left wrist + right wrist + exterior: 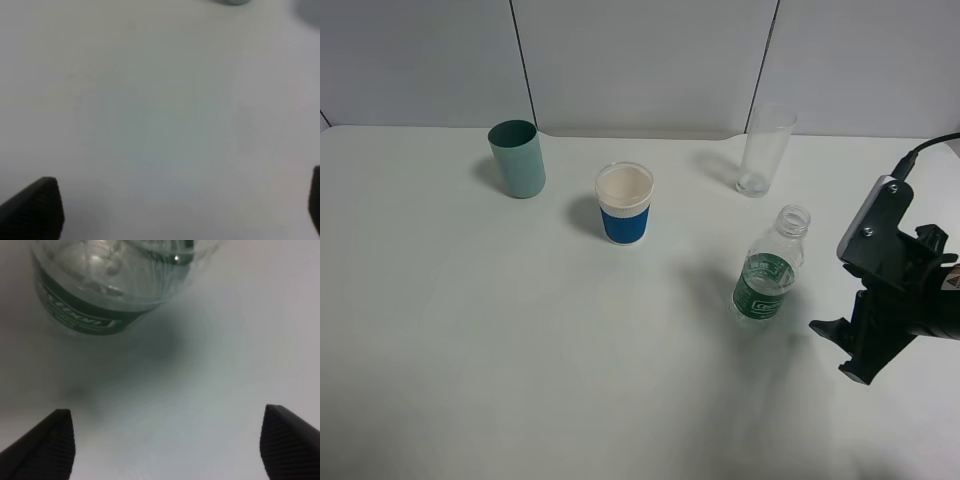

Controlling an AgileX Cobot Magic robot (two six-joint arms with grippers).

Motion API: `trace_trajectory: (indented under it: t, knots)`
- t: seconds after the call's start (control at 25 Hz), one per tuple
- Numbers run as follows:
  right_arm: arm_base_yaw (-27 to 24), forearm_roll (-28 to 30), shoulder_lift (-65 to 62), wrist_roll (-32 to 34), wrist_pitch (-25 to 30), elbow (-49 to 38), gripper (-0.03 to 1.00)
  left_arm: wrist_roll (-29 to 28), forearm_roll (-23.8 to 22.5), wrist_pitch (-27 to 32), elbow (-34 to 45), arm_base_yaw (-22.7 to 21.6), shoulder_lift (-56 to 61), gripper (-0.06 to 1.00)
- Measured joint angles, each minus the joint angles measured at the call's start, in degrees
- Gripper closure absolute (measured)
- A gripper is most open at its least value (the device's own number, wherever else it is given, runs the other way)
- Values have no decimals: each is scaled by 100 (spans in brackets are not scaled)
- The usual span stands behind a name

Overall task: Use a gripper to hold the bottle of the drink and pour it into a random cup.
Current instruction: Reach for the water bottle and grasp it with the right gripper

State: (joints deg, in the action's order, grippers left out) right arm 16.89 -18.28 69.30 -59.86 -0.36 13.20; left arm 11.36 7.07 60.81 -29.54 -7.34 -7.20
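The right pincer (167,445) hangs low over the bench (520,350) with its two black fingers spread wide, nothing between them, and its opening turned toward the small clear bottle (767,280) just beside it. That looks to me like a lining-up for a side grasp around the body. The bottle stands upright and uncapped on the right half of the bench. Its green label band sits low on the body, and from the wrist camera it fills the space just ahead of the open fingers without touching either one. Leaving the neck free and taking it around the middle would make sense, since the bottle has to be tipped later. Behind it, toward the back wall, stands a tall clear glass (765,150), the nearest vessel. Further over near the middle is a blue paper cup (624,205) with a white rim, and beyond that a green cup (518,158). All three are upright and well apart, so any one could take the pour without crowding. The left pincer (175,205) is outside the high camera's picture. Its own camera shows its fingers spread apart over bare bench, holding nothing.
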Motion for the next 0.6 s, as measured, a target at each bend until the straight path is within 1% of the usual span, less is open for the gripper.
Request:
trace_trajectory:
  t: [0.08, 0.2, 0.52, 0.6]
  knots:
    - [0, 200, 36, 245, -51, 0, 22, 0, 0, 0, 0, 0, 0, -5]
    - [0, 333, 36, 483, -120, 0, 22, 0, 0, 0, 0, 0, 0, -5]
    - [37, 347, 43, 513, -96, 0, 22, 0, 0, 0, 0, 0, 0, -5]
    - [49, 347, 43, 476, -102, 0, 20, 0, 0, 0, 0, 0, 0, -5]
